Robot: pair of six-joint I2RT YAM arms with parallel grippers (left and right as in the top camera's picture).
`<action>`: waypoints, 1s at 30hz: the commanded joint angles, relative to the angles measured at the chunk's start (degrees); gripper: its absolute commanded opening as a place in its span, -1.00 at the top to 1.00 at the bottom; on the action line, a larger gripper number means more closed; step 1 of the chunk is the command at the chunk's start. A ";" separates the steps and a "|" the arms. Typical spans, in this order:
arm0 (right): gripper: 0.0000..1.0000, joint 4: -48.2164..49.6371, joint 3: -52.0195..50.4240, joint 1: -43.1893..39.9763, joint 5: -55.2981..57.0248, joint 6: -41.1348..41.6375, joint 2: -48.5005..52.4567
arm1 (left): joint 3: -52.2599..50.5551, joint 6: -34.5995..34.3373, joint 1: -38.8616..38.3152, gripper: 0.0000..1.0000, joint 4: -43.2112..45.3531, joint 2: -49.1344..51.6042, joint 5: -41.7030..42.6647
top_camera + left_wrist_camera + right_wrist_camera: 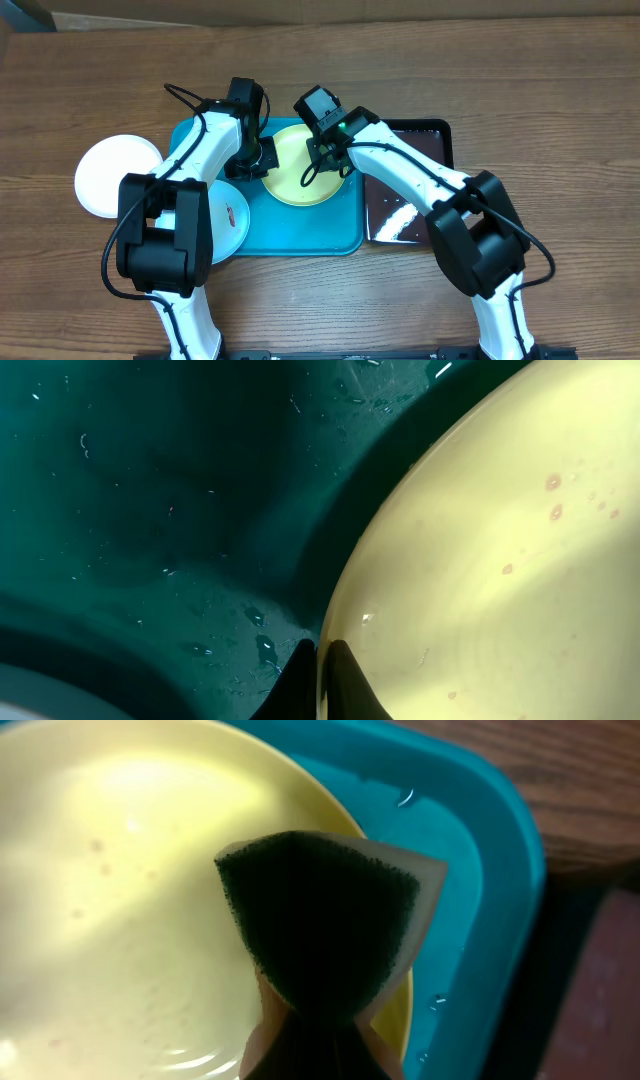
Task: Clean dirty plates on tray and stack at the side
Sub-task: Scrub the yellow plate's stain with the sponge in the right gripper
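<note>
Overhead and wrist views. The yellow-green plate (pixel 285 165), flecked with reddish-brown specks, lay on the tray (pixel 300 232). The left gripper (pixel 320 670) was pinched shut on this plate's rim. The right gripper (pixel 310 1050) was clamped on a sponge (pixel 325 920), dark face up, over the plate's edge. The pale blue plate (pixel 225 230) overlapped the tray's left side; the white plate (pixel 105 180) lay on the table (pixel 500 60); a black pan (pixel 420 150) sat just beside the tray.

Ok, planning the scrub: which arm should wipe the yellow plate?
Right. The right jaws hold the sponge over the yellow plate; the left jaws just pinch its rim.
</note>
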 commanded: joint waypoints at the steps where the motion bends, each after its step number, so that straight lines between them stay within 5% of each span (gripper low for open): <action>1: 0.93 0.39 0.48 -0.11 1.27 -0.09 2.73 | -0.72 0.90 0.00 0.92 0.22 0.61 -2.27; 5: 0.91 0.59 0.24 -0.11 1.18 0.22 4.92 | -0.72 0.90 0.00 0.92 0.22 0.61 -2.27; 9: 0.68 0.39 0.24 -0.11 1.01 1.81 6.99 | -0.72 0.90 0.00 0.92 0.20 0.61 -2.27; 30: 0.83 3.58 -0.72 -0.11 -8.31 3.10 7.04 | -0.72 0.90 0.00 0.92 0.17 0.61 -2.27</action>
